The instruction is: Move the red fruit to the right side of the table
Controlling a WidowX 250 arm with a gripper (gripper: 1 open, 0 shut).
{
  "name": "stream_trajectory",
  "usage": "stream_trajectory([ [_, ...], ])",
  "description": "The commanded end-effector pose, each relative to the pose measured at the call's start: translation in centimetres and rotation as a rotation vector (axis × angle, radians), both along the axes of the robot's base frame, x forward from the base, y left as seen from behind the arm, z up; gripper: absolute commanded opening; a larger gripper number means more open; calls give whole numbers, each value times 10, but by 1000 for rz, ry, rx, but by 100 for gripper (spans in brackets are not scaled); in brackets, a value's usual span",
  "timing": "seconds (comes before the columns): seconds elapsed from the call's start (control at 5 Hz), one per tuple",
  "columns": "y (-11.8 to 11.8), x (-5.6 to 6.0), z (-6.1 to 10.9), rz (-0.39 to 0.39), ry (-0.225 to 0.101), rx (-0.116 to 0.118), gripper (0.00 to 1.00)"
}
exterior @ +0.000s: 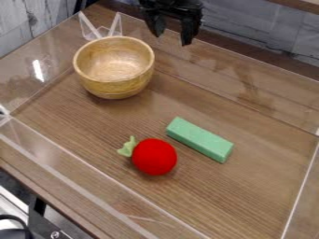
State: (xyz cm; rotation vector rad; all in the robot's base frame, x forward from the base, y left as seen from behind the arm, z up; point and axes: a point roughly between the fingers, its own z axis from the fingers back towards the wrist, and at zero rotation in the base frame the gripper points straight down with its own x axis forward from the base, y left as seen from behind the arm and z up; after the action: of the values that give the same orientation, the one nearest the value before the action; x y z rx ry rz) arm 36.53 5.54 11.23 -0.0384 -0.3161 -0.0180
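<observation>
Well apart from pincer [170,35], red fruit [155,156]

Table [249,112]: wood-grain brown top, smooth, slight sheen; low walls of clear glossy acrylic. Wooden bowl [115,67] at far left of table: pale turned wood, satin finish. Red fruit [155,156] near table's front: matt, soft-looking surface, green leaf. Green block [200,139] just beside fruit: matt, smooth. Gripper [170,32] beyond bowl: black, matt.
</observation>
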Motion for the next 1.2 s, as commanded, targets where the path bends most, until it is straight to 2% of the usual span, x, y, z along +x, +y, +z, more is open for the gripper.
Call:
stream_trajectory([
  [0.0, -6, 0, 19, -45, -78, 15, 100],
  [0.2, -19, 0, 31, -30, -79, 5, 100],
  [0.4, -19, 8, 43, -2, -90, 0, 100],
  [0.8, -30, 5, 13, -151, -43, 29, 100],
  [1.0, -23, 2, 5, -115, -18, 36, 100],
])
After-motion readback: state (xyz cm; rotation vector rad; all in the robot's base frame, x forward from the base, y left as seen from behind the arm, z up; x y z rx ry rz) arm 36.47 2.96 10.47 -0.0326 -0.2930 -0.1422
